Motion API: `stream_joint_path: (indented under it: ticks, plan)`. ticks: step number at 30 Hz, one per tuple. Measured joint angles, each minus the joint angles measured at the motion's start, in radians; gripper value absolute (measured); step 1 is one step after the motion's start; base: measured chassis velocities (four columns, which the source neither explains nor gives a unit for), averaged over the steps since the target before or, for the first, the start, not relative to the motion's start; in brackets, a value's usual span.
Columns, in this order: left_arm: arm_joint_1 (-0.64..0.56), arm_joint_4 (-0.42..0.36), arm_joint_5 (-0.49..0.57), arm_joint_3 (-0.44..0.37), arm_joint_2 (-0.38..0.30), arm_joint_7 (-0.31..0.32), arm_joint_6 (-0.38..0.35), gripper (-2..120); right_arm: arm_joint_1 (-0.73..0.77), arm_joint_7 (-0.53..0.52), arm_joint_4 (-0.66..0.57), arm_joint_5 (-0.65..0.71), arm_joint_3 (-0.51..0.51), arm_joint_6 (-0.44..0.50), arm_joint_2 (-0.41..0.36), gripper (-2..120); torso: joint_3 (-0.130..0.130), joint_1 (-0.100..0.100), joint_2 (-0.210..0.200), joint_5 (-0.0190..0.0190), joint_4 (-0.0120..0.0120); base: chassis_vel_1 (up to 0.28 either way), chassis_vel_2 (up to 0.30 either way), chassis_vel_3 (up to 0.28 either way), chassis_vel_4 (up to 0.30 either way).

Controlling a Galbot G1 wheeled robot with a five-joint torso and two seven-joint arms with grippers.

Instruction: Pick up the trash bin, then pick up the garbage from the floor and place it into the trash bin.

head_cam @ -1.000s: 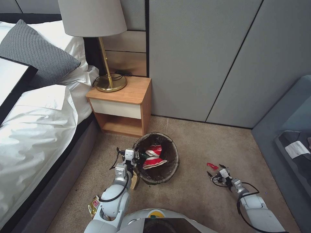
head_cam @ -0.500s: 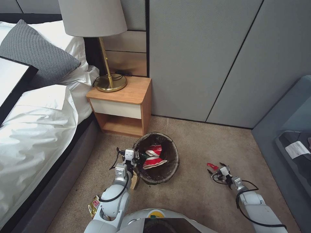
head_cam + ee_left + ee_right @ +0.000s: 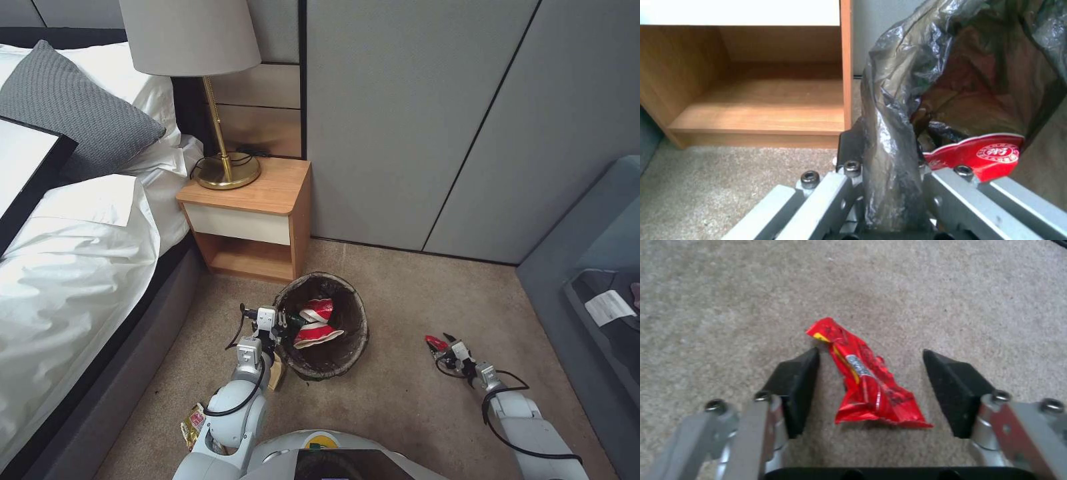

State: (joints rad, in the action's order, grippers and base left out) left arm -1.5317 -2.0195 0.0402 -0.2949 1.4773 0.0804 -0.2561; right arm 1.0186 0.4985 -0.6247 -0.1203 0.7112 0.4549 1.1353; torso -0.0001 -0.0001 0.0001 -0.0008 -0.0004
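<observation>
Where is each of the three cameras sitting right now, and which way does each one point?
Head view: on the head, looking forward and down at carpet, nightstand and trash bin; both arms show.
Left wrist view: on the left wrist, facing the nightstand shelf; left gripper fingers clamp the bin's bagged rim.
Right wrist view: on the right wrist, looking down at carpet; right gripper fingers open around a red wrapper.
Shared: head and left wrist views both show the bin; head and right wrist views the wrapper.
</observation>
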Motion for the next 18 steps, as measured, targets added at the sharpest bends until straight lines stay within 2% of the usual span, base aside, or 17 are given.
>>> stream_joint_path:
  ticks: [9,10,11,13,14,16,18]
  plan:
    - [0.000,0.000,0.000,0.000,0.000,0.000,0.000,0,0.007,-0.001,-0.003,-0.008,0.002,0.008,0.019,30,0.000,0.000,0.000,0.0007,0.0005,0.000,0.000,0.000,0.000]
    - [0.000,0.000,0.000,0.000,0.000,0.000,0.000,0,0.011,-0.001,-0.005,-0.008,0.003,0.008,0.022,23,0.000,0.000,0.000,0.0008,0.0006,0.000,0.000,0.000,0.000]
    - [0.000,0.000,0.000,0.000,0.000,0.000,0.000,0,0.011,-0.001,-0.005,-0.008,0.003,0.008,0.022,23,0.000,0.000,0.000,0.0008,0.0006,0.000,0.000,0.000,0.000]
    - [0.000,0.000,0.000,0.000,0.000,0.000,0.000,0,0.015,-0.002,-0.008,-0.009,0.004,0.009,0.024,13,0.000,0.000,0.000,0.0012,0.0008,0.000,0.000,0.000,0.000]
    - [0.000,0.000,0.000,0.000,0.000,0.000,0.000,0,0.015,-0.002,-0.008,-0.009,0.004,0.009,0.024,13,0.000,0.000,0.000,0.0012,0.0008,0.000,0.000,0.000,0.000]
    - [0.000,0.000,0.000,0.000,0.000,0.000,0.000,0,0.018,-0.002,-0.011,-0.009,0.004,0.010,0.024,3,0.000,0.000,0.000,0.0017,0.0011,0.000,0.000,0.000,0.000]
    - [0.000,0.000,0.000,0.000,0.000,0.000,0.000,0,0.019,-0.002,-0.013,-0.009,0.004,0.010,0.024,0,0.000,0.000,0.000,0.0017,0.0012,0.000,0.000,0.000,0.000]
